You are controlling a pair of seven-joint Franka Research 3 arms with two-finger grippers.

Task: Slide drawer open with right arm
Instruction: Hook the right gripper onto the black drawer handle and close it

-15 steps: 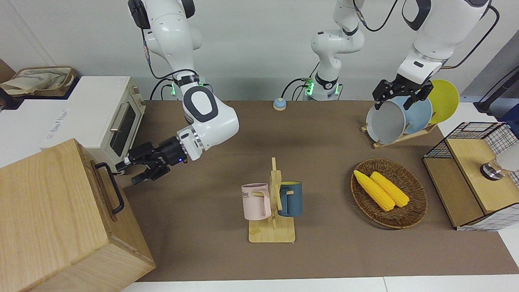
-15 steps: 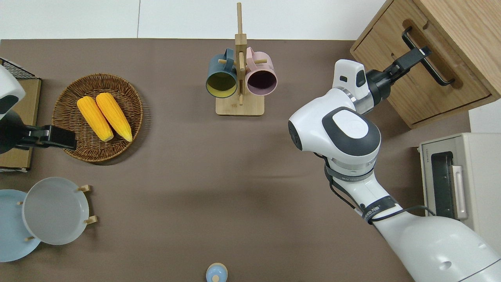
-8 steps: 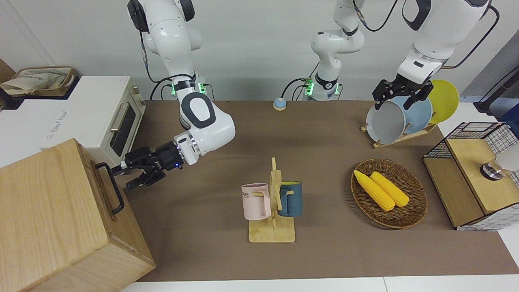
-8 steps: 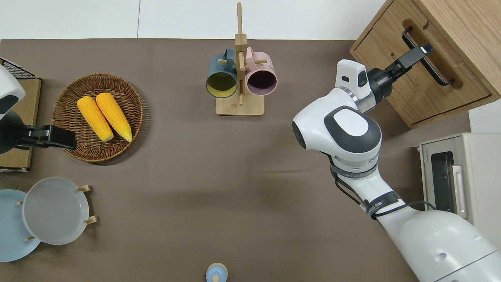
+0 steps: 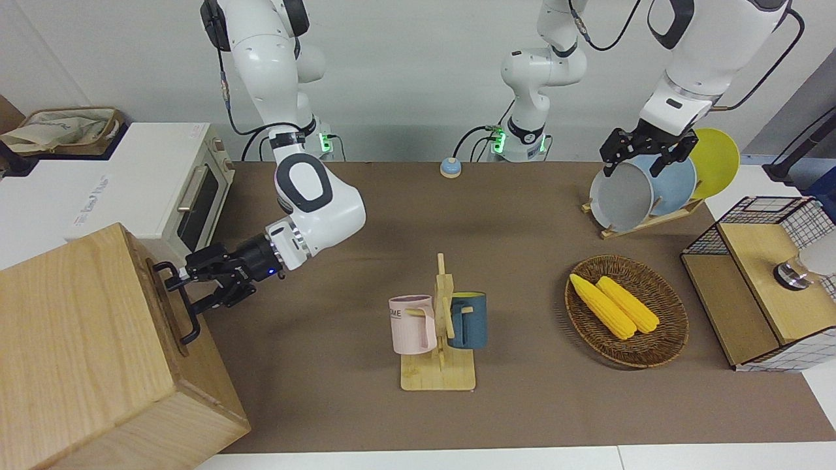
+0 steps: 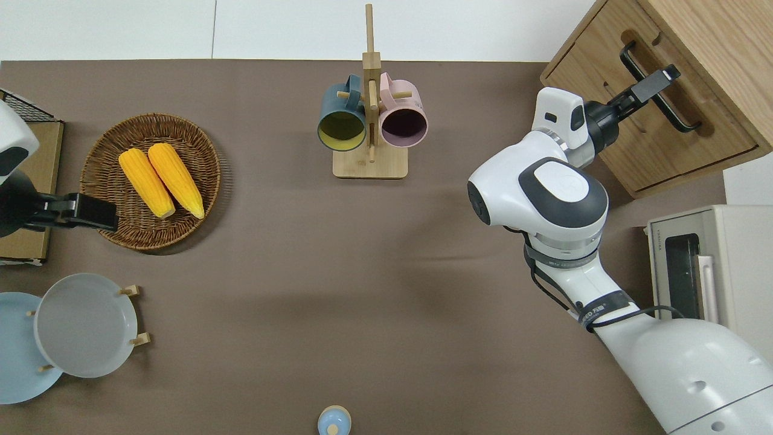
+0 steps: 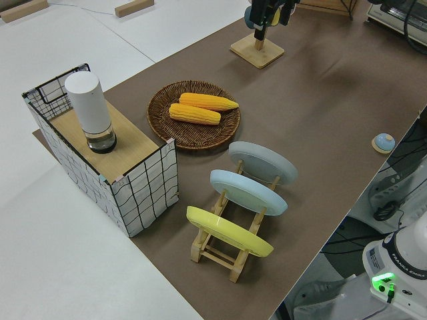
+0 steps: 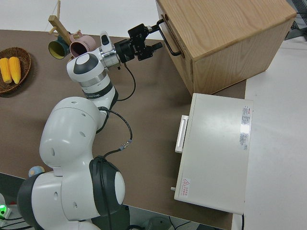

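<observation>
The drawer [image 6: 715, 136] is the top one of the pale-wood cabinet [image 5: 78, 346] at the right arm's end of the table, and it looks shut. Its black bar handle [image 5: 188, 323] [image 6: 679, 112] [image 8: 171, 45] sits on the front. My right gripper [image 5: 183, 294] [image 6: 657, 83] [image 8: 152, 37], with a blue light at the wrist, is open at the handle. One finger lies on each side of the bar, near the end closer to the robots. My left arm is parked, its gripper [image 5: 635, 163] open.
A white toaster oven [image 5: 189, 189] stands beside the cabinet, nearer to the robots. Mid-table is a mug rack [image 5: 439, 326] with a pink and a blue mug. A basket of corn [image 5: 627, 310], a plate rack [image 5: 646, 189] and a wire-grid stand [image 5: 764, 281] fill the left arm's end.
My right gripper has moved toward the cabinet, from short of the handle to straddling its bar, still open. The drawer and the left arm have not moved.
</observation>
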